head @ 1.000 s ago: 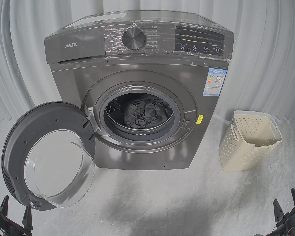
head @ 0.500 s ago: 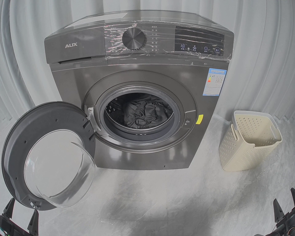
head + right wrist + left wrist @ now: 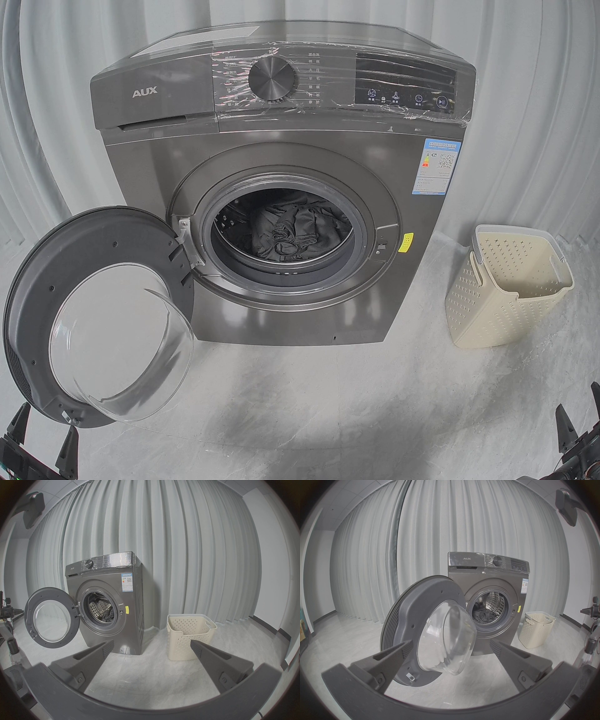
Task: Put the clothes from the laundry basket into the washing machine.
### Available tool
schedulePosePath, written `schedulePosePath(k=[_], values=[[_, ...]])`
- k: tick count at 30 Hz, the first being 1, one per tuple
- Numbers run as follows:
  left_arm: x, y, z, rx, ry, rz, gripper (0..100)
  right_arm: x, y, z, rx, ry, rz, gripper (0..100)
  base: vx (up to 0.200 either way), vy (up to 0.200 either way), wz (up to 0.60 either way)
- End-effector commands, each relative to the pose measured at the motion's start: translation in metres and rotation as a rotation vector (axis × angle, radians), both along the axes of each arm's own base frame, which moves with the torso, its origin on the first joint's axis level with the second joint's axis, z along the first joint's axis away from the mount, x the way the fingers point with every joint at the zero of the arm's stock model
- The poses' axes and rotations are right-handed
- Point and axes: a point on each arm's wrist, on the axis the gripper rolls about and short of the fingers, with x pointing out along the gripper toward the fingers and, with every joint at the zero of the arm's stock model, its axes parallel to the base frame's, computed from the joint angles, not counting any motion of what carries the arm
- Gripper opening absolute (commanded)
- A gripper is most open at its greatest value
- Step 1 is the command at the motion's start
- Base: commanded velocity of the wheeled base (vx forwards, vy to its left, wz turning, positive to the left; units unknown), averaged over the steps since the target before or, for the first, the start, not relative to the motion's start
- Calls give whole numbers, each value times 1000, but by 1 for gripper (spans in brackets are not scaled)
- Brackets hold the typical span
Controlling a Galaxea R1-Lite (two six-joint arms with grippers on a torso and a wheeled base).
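The grey washing machine (image 3: pixel 281 125) stands with its round door (image 3: pixel 94 312) swung wide to the left. Dark clothes (image 3: pixel 294 231) lie heaped inside the drum (image 3: pixel 487 611). To the right of the machine on the floor is the cream laundry basket (image 3: pixel 506 287), standing upright, with nothing visible inside it (image 3: pixel 189 630). My left gripper (image 3: pixel 45 437) sits low at the near left, just below the door, open and holding nothing (image 3: pixel 450 644). My right gripper (image 3: pixel 580 415) hangs low at the near right, in front of the basket, open and holding nothing (image 3: pixel 151 642).
The pale marble-look floor (image 3: pixel 350 406) stretches between me and the machine. White curtains (image 3: pixel 531 125) hang behind the machine and basket. The open door juts out over the floor on the left.
My left gripper shifted slightly to the right at the near left corner a second ago, then held still. Nothing else has moved.
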Motion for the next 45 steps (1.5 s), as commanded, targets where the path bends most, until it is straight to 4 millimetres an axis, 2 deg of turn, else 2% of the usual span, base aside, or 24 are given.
schedulePosePath(k=[1, 12, 33, 45], values=[[0, 0, -5, 0, 6, 0, 100, 0, 0, -5, 0, 4, 1, 100, -200, 0, 0], [0, 0, -5, 0, 6, -3, 100, 0, 0, -5, 0, 4, 1, 100, -18, 0, 0], [0, 0, -5, 0, 4, -2, 100, 0, 0, -5, -2, 4, 2, 100, 0, 200, 0], [0, 0, -5, -1, 6, 0, 100, 0, 0, -5, -2, 4, 1, 100, 0, 0, 0]])
